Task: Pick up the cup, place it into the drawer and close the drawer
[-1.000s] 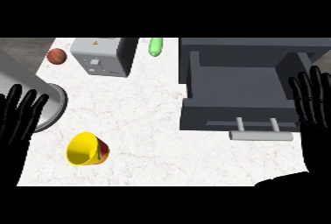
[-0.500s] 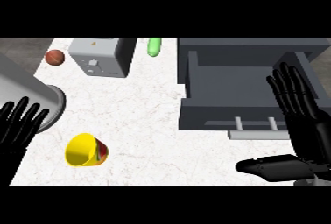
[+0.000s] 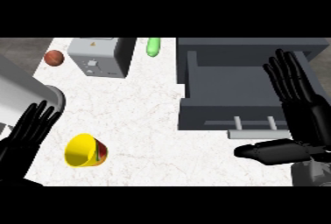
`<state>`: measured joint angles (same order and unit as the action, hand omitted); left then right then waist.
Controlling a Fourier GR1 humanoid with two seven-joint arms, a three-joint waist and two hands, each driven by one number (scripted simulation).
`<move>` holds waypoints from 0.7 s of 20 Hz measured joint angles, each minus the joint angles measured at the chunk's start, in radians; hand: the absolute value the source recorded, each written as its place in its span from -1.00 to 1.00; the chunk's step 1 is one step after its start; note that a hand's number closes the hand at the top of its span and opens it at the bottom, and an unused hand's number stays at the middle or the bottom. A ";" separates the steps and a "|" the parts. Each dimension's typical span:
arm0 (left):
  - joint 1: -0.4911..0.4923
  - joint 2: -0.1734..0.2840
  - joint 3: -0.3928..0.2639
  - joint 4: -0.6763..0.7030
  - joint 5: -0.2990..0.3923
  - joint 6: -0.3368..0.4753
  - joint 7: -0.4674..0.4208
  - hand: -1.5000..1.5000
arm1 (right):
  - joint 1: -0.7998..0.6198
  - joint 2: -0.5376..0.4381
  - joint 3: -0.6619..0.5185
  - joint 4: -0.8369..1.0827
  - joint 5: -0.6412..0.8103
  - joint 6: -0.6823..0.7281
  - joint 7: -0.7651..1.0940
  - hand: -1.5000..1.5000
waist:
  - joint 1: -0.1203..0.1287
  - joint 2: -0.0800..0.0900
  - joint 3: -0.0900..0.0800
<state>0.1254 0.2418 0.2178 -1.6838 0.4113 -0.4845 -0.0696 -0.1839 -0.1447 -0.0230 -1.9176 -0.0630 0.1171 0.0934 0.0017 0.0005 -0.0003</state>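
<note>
Right hand [image 3: 298,114] has swung in over open drawer [image 3: 223,94], fingers straight, empty. Left hand [image 3: 26,133] open too (moving in toward the cup). I see cup [image 3: 85,151] untouched on counter; everything left.

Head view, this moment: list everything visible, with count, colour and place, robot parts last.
cup: one, yellow, standing upright, near left of the counter
drawer: one, dark grey, open, right side, with a pale handle on its front
toaster: one, light grey, far left
green item: one, far edge, kind unclear
reddish-brown ball-like item: one, far left corner
counter: one, white marbled
left hand: black, open, left edge
right hand: black, open, fingers straight, over the drawer's right side
</note>
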 measured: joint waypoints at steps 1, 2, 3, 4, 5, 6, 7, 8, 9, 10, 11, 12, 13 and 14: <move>-0.009 0.000 0.006 0.044 -0.020 -0.009 -0.027 -1.00 | 0.011 -0.003 -0.005 0.002 -0.005 0.010 -0.011 -1.00 | -0.001 0.000 0.000; -0.015 -0.003 0.010 0.060 -0.032 -0.008 -0.032 -1.00 | 0.006 0.002 -0.003 0.011 0.004 0.006 -0.019 -1.00 | -0.001 0.000 0.000; -0.015 0.001 0.018 0.097 -0.053 -0.019 -0.064 -1.00 | 0.018 0.003 -0.002 0.007 0.006 0.010 -0.027 -1.00 | -0.002 0.000 0.000; -0.020 0.003 0.022 0.139 -0.080 -0.025 -0.094 -1.00 | 0.009 -0.001 -0.013 0.023 0.002 0.014 -0.037 -1.00 | -0.002 0.000 0.000; -0.043 0.009 0.032 0.188 -0.101 -0.025 -0.118 -1.00 | 0.000 -0.006 -0.024 0.037 -0.004 0.019 -0.042 -1.00 | -0.002 0.001 0.000; -0.065 0.007 0.032 0.233 -0.124 -0.020 -0.138 -1.00 | -0.011 -0.007 -0.026 0.041 -0.002 0.018 -0.039 -1.00 | -0.003 0.001 0.000; -0.069 0.010 0.037 0.268 -0.139 -0.028 -0.164 -1.00 | -0.015 -0.008 -0.030 0.049 0.000 0.019 -0.044 -1.00 | -0.003 0.001 0.000; -0.081 0.014 0.040 0.317 -0.162 -0.031 -0.195 -1.00 | -0.019 -0.010 -0.032 0.049 0.002 0.020 -0.043 -1.00 | -0.003 0.001 0.000; -0.089 0.013 0.039 0.355 -0.185 -0.031 -0.222 -1.00 | -0.038 -0.013 -0.038 0.044 -0.006 0.018 -0.019 -1.00 | -0.003 0.001 0.000; -0.103 0.024 0.047 0.406 -0.199 -0.041 -0.253 -1.00 | -0.025 -0.010 -0.032 0.033 -0.004 0.021 -0.023 -1.00 | -0.004 0.001 0.000; -0.107 0.022 0.046 0.436 -0.215 -0.041 -0.275 -1.00 | -0.027 -0.018 -0.048 0.038 -0.017 0.030 -0.026 -1.00 | -0.004 0.000 0.000; -0.116 0.020 0.044 0.478 -0.236 -0.037 -0.305 -1.00 | -0.035 -0.029 -0.062 0.037 -0.032 0.039 -0.013 -1.00 | -0.004 0.000 0.000; -0.124 0.017 0.040 0.518 -0.261 -0.030 -0.335 -1.00 | -0.036 -0.029 -0.061 0.026 -0.030 0.036 -0.002 -1.00 | -0.005 0.000 0.000; -0.135 0.020 0.040 0.571 -0.284 -0.033 -0.383 -1.00 | -0.034 -0.029 -0.064 0.022 -0.035 0.039 -0.001 -1.00 | -0.005 0.000 0.000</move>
<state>-0.0097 0.2616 0.2578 -1.1128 0.1276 -0.5173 -0.4529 -0.2175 -0.1739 -0.0873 -1.8954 -0.0981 0.1557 0.0928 -0.0037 0.0009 -0.0007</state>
